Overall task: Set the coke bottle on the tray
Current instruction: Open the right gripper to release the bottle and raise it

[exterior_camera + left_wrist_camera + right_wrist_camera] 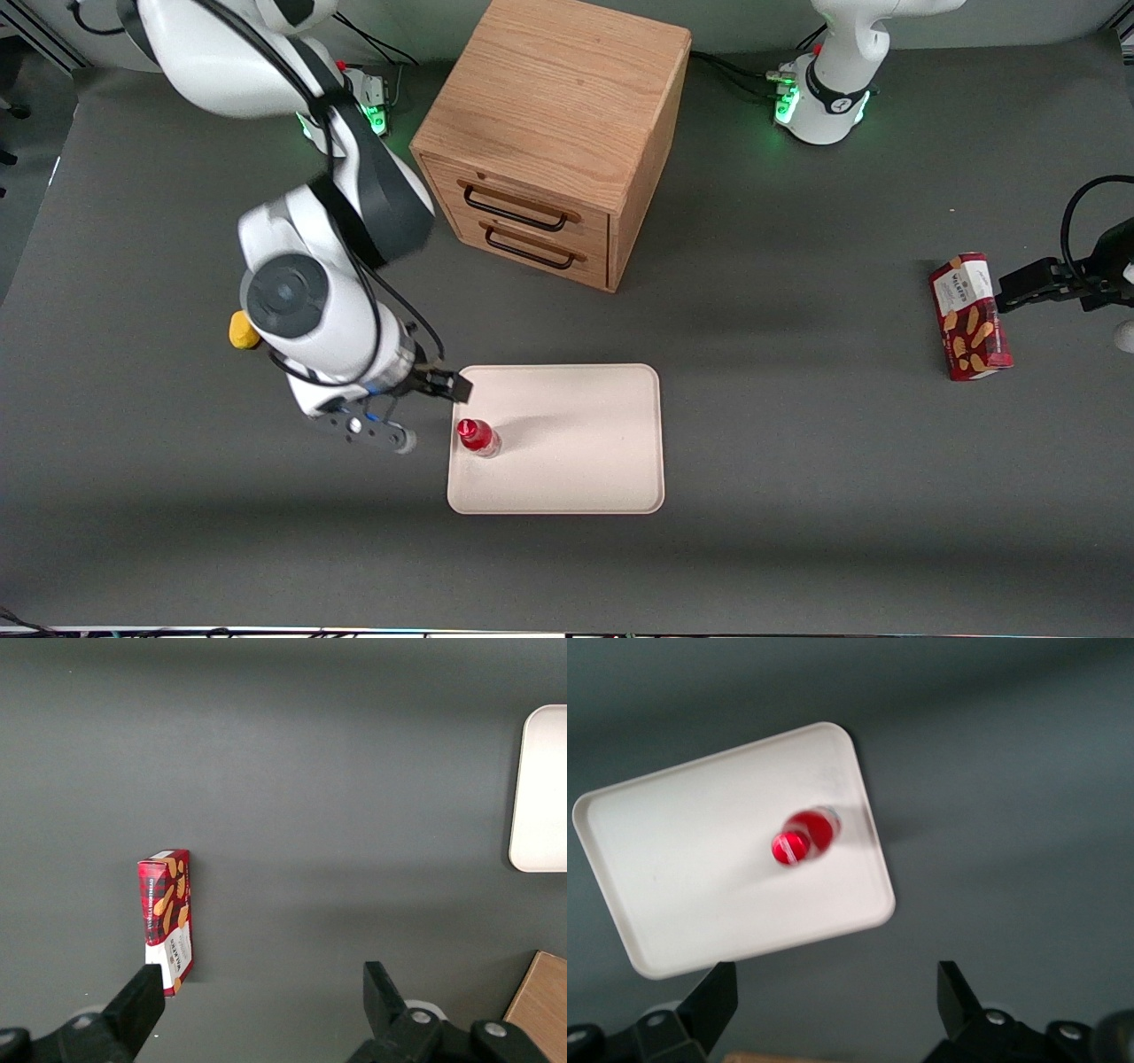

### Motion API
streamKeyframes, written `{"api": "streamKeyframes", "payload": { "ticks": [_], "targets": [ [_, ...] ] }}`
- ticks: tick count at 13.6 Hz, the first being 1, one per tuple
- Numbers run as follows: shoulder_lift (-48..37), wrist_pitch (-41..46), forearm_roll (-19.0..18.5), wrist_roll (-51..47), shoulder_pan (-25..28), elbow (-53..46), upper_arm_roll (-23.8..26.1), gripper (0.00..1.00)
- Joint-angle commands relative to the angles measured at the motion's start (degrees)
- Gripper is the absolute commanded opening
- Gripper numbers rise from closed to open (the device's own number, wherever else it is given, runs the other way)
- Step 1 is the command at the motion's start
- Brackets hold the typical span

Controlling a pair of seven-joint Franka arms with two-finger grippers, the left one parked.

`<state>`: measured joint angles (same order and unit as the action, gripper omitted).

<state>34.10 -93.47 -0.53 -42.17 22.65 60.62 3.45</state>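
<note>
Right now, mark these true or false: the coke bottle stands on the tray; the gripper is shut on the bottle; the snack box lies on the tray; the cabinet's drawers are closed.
1. The coke bottle stands upright on the tray. True; it is near the tray's edge toward the working arm.
2. The gripper is shut on the bottle. False; it is open and apart from the bottle, holding nothing.
3. The snack box lies on the tray. False; it rests on the table toward the parked arm's end.
4. Both drawers of the wooden cabinet are closed. True.
</note>
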Motion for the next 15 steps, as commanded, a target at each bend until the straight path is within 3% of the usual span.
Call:
{"api": "streamKeyframes", "payload": {
  "ticks": [1,7,11,15],
  "targets": [
    [-7.45,7.75,-0.97,-0.45,-1.11,1.96,0.15,1.00],
    [-15.54,17.70,-1.06,18.23,-8.75,2.31,-0.72,1.00],
    [-21.25,17.62,-0.79,33.97,-13.15,8.52,-4.33,1.00],
    [-25.92,15.34,-0.53,40.74,-16.06,16.18,-6.78,1.00]
  ]
}}
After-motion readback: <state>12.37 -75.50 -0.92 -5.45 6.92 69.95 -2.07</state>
